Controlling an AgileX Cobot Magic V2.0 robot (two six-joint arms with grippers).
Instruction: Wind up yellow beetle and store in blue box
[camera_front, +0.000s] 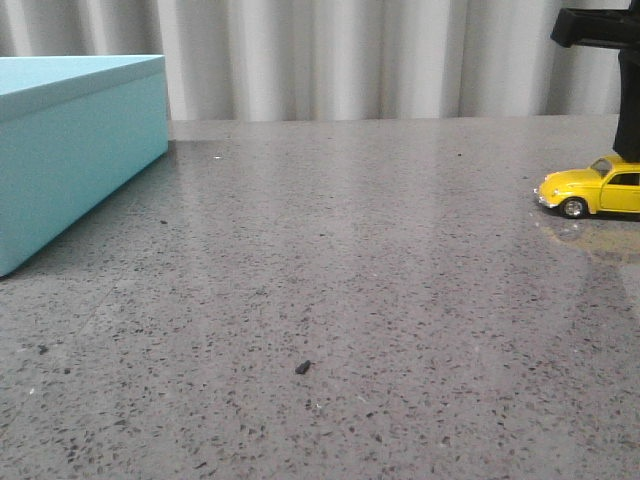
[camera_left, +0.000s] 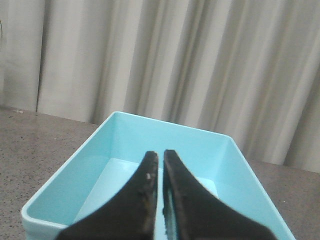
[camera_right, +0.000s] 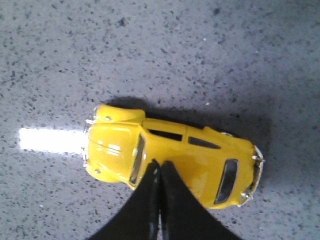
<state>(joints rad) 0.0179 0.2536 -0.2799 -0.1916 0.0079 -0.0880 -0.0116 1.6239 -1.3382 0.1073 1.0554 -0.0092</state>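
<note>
Bkgd: grey speckled table, pale curtain behind.
Beetle: yellow beetle sat on all wheels at far right of table, well apart from blue box at far left.
Box: open top in left wrist view, inside looked bare.
R tool: tips pinched together, holding nothing, directly above beetle roof.
L tool: tips nearly together, empty, over the box.
Handling: prob. light, rigid, glossy shell so slippery; rolls on wheels.
Grip: across the doors, mid-body; roof curve would likely slip.
</note>
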